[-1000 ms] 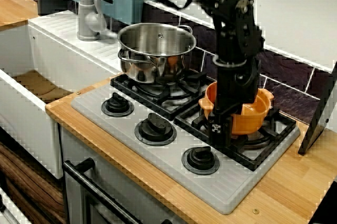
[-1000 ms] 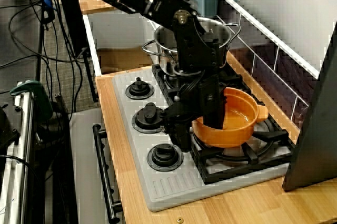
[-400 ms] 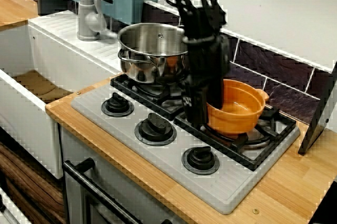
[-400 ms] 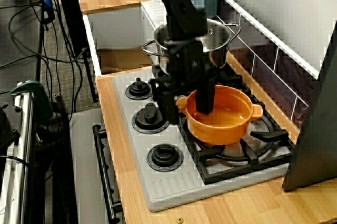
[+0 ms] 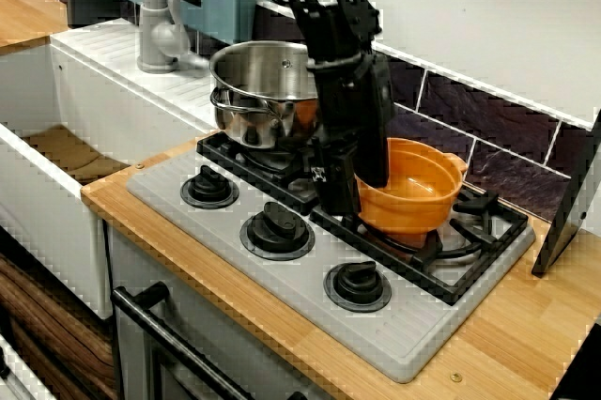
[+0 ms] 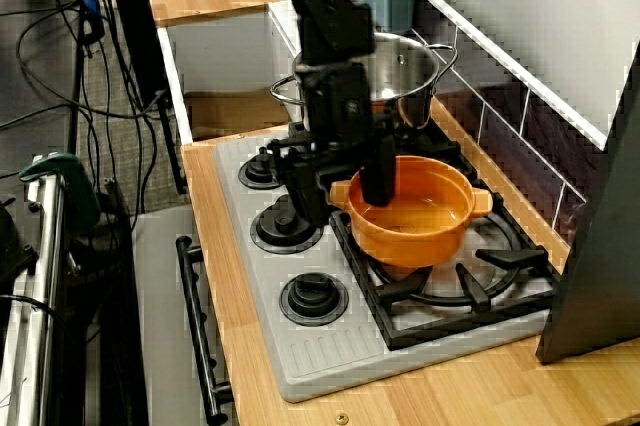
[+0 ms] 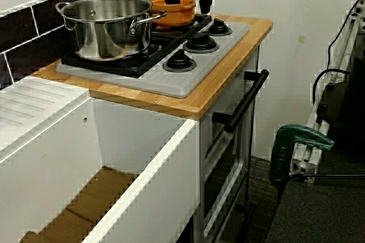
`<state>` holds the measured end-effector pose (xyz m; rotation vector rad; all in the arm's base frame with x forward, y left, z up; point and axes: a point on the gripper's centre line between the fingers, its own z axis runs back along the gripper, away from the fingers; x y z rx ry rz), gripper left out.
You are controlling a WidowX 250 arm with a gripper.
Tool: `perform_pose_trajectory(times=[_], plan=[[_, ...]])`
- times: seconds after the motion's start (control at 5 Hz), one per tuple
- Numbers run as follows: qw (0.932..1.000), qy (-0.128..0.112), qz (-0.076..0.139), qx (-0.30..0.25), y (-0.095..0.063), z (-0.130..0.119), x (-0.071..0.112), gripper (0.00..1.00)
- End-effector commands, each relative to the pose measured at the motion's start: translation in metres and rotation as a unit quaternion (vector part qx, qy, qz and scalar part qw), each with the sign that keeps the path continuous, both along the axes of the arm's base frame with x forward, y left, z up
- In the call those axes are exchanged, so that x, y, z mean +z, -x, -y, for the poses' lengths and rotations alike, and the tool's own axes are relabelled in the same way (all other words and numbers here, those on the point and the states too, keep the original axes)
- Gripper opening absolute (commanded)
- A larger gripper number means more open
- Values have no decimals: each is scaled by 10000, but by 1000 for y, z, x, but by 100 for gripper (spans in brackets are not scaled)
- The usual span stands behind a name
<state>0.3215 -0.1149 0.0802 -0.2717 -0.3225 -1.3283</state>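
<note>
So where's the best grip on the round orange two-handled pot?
Probably the thin rim wall of the round orange two-handled pot, on the side nearest the black knobs, from above: the open top lets one finger go inside, one outside, as the black pincer has it. The shiny steel pot crowds one neighbouring side.

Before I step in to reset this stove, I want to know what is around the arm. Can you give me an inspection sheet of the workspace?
Surface: grey hob with black grates, set in a wooden counter.
Job's things: orange pot on the grate beside the steel pot.
Clutter: steel pot on the rear burner; nothing else loose seen.
Gripper: gripper open around the orange pot's near rim, one finger inside, one outside.
Cables: black cable loops beside the oven; more trail on the floor.
Surroundings: sink, faucet, green clamp.
</note>
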Motion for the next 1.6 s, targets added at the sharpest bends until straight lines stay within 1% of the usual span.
perform_pose_trajectory(times=[0.0, 0.2, 0.4, 0.6, 0.8, 1.0, 1.2, 1.4], plan=[[9976, 371, 545, -222, 2, -6, 25, 100], [9943, 622, 785, -355, 3, -10, 29, 100], [9911, 830, 931, -470, 1, -16, 34, 100], [9914, 858, 857, -482, -6, -19, 36, 100], [9930, 824, 737, -413, -22, -15, 36, 100], [9913, 1255, 405, -38, -57, -29, 42, 100], [9891, 1412, 359, 226, -77, -35, 42, 100], [9937, 998, 267, 437, -88, -17, 31, 100]])
